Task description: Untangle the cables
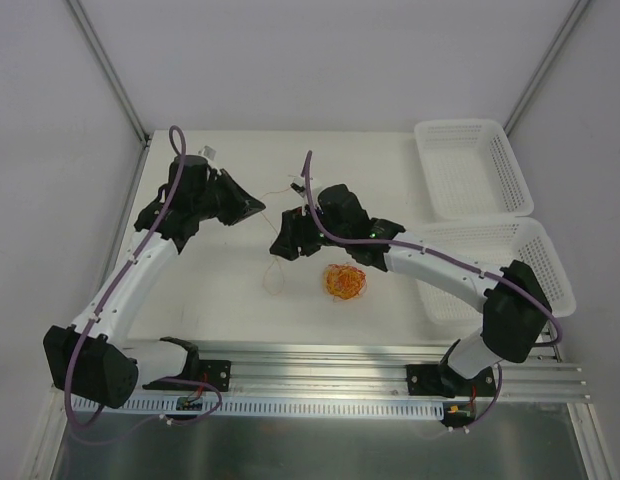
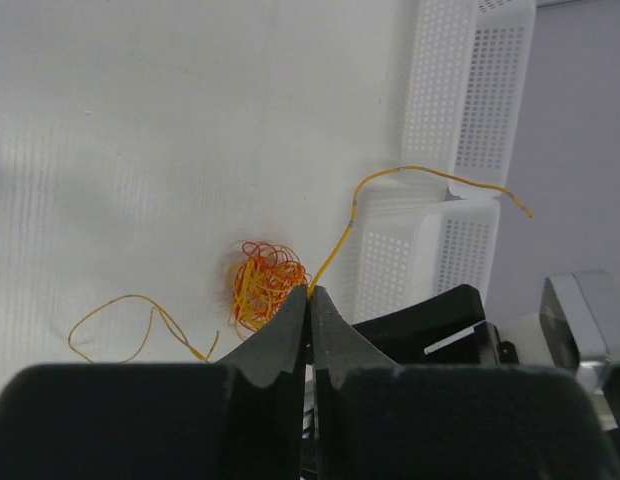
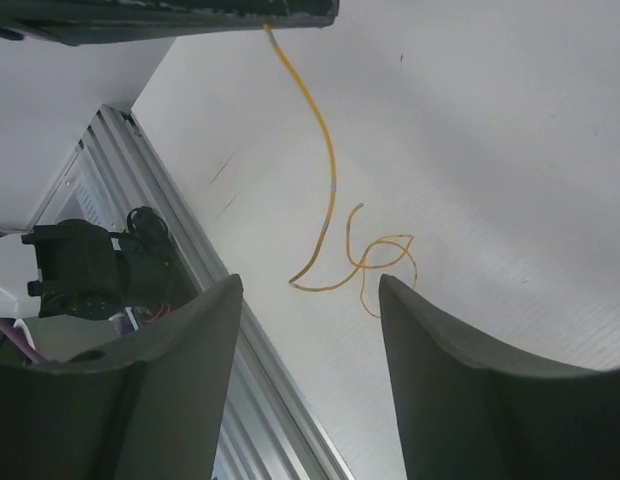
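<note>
The left hand is closed on a single yellow cable — its fingers meet with no gap. The cable climbs from the pinch toward the upper right of the left wrist view, and its free end hangs in the air in front of the white baskets. The tangle of red-orange and yellow cables lies on the white bench near the centre of the top view, just below the right arm's wrist. A loose yellow loop lies to its left, apart from it. The right hand is open and holds nothing — in its wrist view the two fingers stand well apart at the bottom edge. Beyond them a hanging strand drops from a dark part at the top edge to curls on the bench.
</note>
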Controlling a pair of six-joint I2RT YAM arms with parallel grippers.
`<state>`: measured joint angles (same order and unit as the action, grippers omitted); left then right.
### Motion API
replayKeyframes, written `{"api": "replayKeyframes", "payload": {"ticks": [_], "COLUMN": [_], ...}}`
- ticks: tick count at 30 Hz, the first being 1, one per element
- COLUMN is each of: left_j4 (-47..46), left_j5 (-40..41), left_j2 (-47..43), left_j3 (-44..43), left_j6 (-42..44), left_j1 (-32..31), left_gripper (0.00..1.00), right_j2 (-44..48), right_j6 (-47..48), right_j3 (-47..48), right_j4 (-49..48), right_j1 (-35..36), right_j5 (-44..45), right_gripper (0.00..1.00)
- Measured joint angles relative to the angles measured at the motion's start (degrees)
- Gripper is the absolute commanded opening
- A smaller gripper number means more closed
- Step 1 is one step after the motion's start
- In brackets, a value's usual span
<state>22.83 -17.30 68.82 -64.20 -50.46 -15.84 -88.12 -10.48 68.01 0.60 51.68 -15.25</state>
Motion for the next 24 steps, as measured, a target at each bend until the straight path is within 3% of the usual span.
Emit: {"api": "replayKeyframes", "payload": {"ticks": [3,6,10,12,16,17,20,21,24], "left_j4": [-0.7,-1.3,-1.7,-1.8,-2.1,-2.2,-2.4,-2.4,-2.6], "left_j5": [0.2,0.3,1.1,1.4,2.0,2.1,2.5,2.6,2.6], "left_j2": [-1.2,-2.3,-3.5,-4.0,-4.8,-5.0,-6.1,-6.7,-8.9], "left_j3": [0.5,1.2,2.7,3.5,4.5,4.8,5.8,6.2,7.1], "left_j6": [-1.1,-1.8,-2.6,-2.5,-1.2,-0.6,1.3,2.2,5.3], "left_j1": [-0.4,-0.4,-0.7,-0.7,-0.7,-0.7,-0.7,-0.7,-0.7], "left_gripper": [0.0,0.0,0.0,0.03,0.32,0.44,0.62,0.75,0.91], "right_j2": [-1.8,-2.7,-2.8,-2.7,-2.2,-1.8,0.2,1.0,3.6], "right_j6": [0.0,0.0,0.5,0.8,2.4,2.8,5.3,6.3,9.2], "right_j3": [0.7,1.0,1.5,1.6,1.7,1.7,2.3,2.7,4.9], "right_j4": [0.0,0.0,0.0,0.1,2.4,3.3,8.0,9.7,14.7], "right_j1": [0.0,0.0,0.0,0.1,-0.2,-0.3,-1.1,-1.5,-3.3], "right_j5": [0.1,0.2,0.4,0.8,1.9,2.3,4.3,5.1,7.1], "right_gripper": [0.5,0.35,0.01,0.01,0.01,0.01,0.01,0.01,0.01]}}
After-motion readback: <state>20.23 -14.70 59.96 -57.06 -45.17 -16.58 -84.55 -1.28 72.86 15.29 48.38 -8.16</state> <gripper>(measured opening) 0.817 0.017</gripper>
